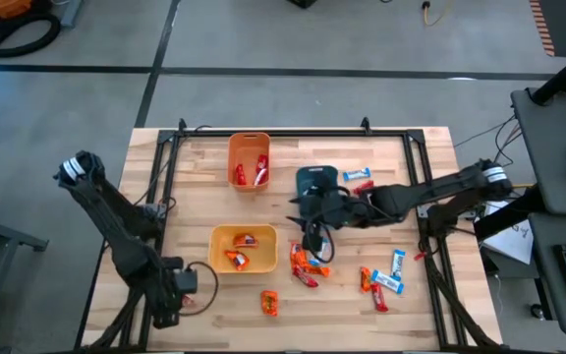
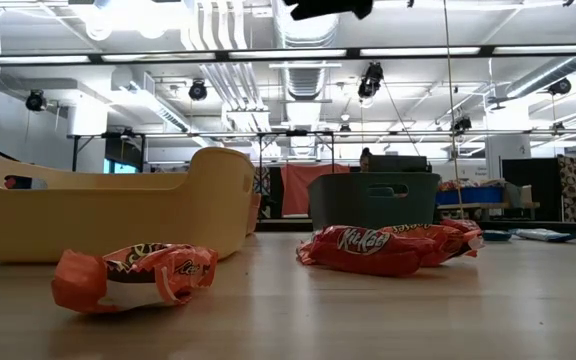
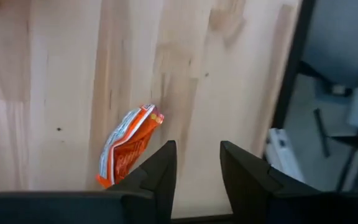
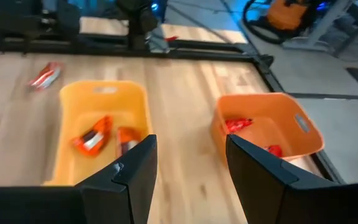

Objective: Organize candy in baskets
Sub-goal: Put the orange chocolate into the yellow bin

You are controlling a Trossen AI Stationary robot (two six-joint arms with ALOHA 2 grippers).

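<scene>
Nearest the front edge of the wooden table (image 1: pixel 195 197): the left gripper (image 1: pixel 187 292), low at the left corner, fingers (image 3: pixel 160 171) apart with nothing between them. Just beside it, a single orange-wrapped candy (image 1: pixel 269 302), lying flat on the wood.

A little farther in: the yellow basket (image 1: pixel 216 248), holding two orange candies (image 1: pixel 240 251). To its right, a small heap of red and orange bars (image 1: pixel 308 266), and beyond that toward the right edge a scatter of red and light blue bars (image 1: pixel 385 280), all loose on the table.

Mid-table: the right gripper (image 1: pixel 314 221), reaching in from the right side and hovering above the wood between the heap and the dark teal basket (image 1: pixel 314 176); fingers (image 4: pixel 138 165) apart, empty. Teal basket partly hidden under the arm, contents not visible. Two more bars, blue and red (image 1: pixel 359 179), just right of it.

Farthest back: the orange basket (image 1: pixel 249 143), with red candies (image 1: pixel 250 174) inside.
</scene>
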